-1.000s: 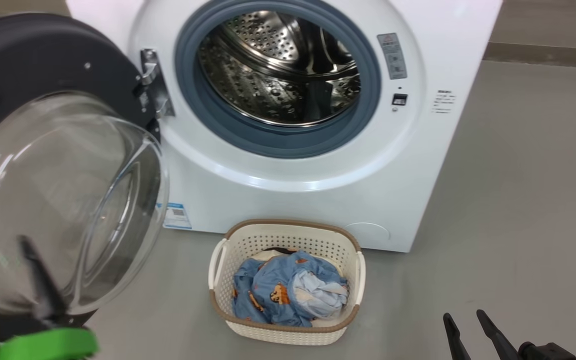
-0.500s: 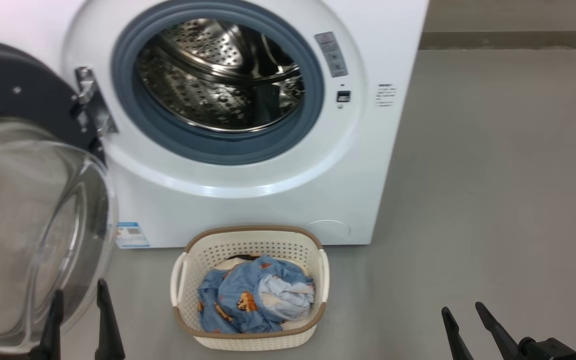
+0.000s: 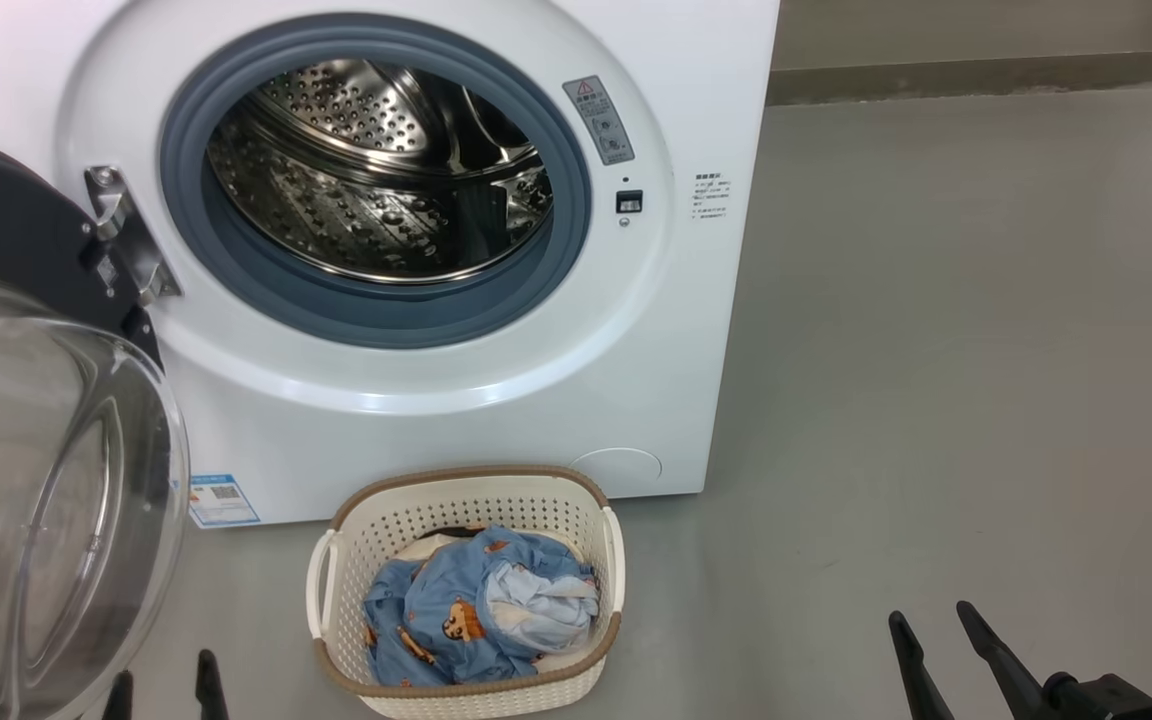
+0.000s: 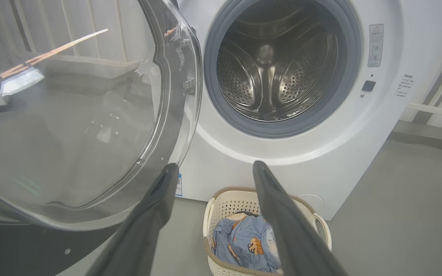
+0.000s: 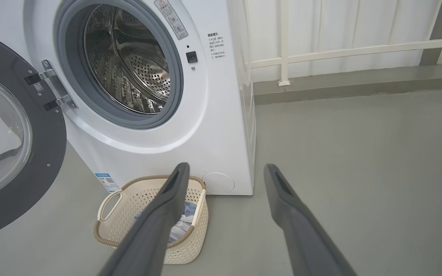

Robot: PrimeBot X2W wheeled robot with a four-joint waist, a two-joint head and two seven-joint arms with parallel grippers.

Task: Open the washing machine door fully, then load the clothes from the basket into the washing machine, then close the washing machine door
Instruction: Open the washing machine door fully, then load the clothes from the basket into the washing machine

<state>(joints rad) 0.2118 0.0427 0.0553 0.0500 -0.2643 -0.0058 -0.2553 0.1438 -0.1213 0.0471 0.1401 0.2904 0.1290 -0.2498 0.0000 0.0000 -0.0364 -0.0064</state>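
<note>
Fingers [image 4: 155,207] of the left gripper [image 4: 216,165] stand wide apart and hold nothing. One fingertip is close by the door's [image 4: 90,115] glass rim; contact cannot be told. The right gripper [image 5: 226,165] is likewise spread, holding nothing, above the floor [image 5: 359,153]. The door stands swung out leftward on its hinge [image 3: 126,235]. The machine [image 3: 536,400] shows its perforated steel drum [image 3: 376,200]. The basket [image 3: 466,475] sits on the floor just before the machine's lower front edge, clothes [image 3: 476,610] bundled inside. Grey floor stretches wide to the machine's right.
</note>
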